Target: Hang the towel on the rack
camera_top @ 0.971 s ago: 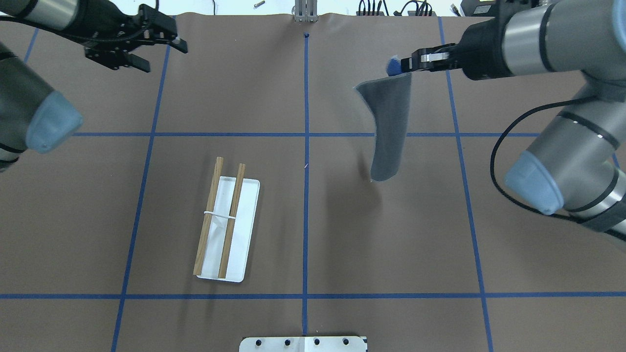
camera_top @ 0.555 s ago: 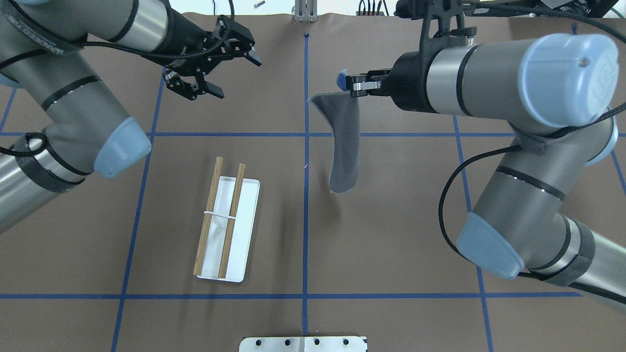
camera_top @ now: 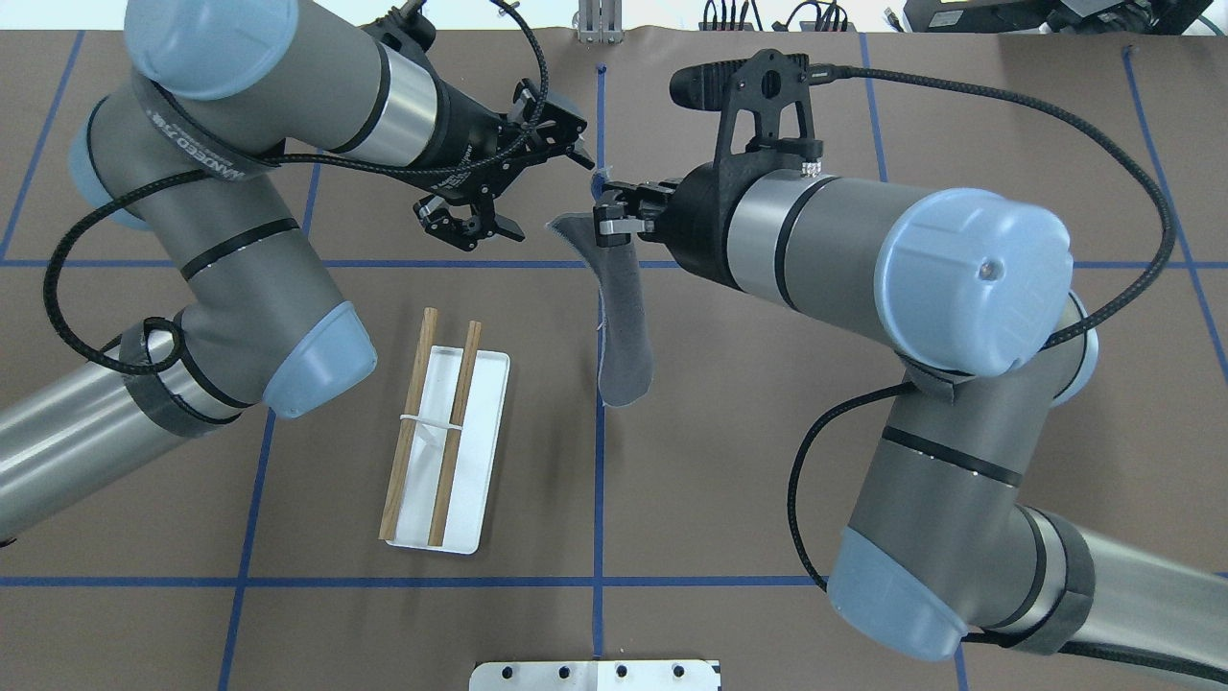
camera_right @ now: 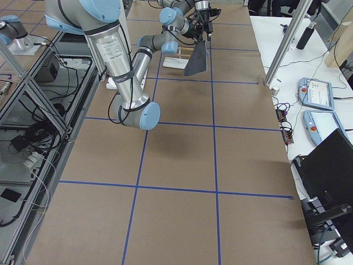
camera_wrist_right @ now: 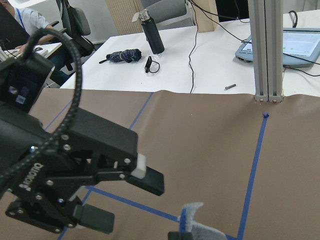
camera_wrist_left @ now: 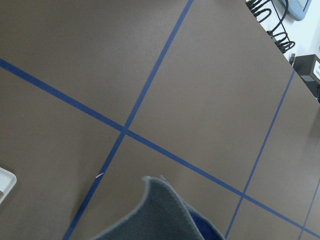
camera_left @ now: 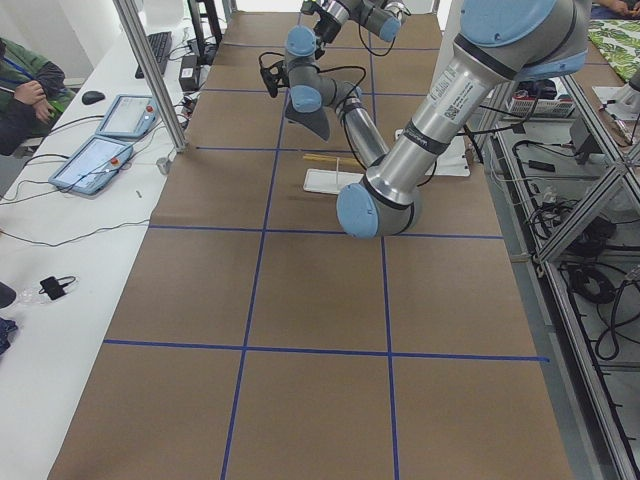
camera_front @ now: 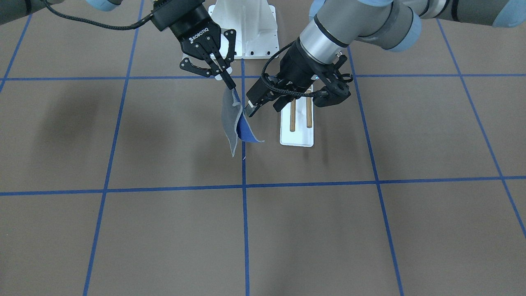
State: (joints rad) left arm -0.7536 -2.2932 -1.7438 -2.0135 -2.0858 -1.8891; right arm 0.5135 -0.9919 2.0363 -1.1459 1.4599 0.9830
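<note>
Place: robotics lab, looks like from my end
Work surface: table (camera_top: 767, 480) in brown paper, blue tape grid (camera_top: 599, 581)
Side: white bench (camera_left: 40, 330) with teach pendants (camera_left: 92, 163)
Frame: aluminium posts (camera_wrist_right: 265, 50)
People: seated operator (camera_left: 20, 85)

a brown surface (camera_front: 164, 135) gridded with blue tape lines (camera_front: 245, 230). in the exterior left view a white desk (camera_left: 30, 250) runs along the left edge, an aluminium post (camera_left: 152, 75) rising at upper left.

The towel (camera_top: 624, 317) is dark grey with a bright blue reverse and pale edging, the rack (camera_top: 472, 451) has a white base and brown rails, and the table (camera_top: 729, 461) is brown with a blue line grid.
</note>
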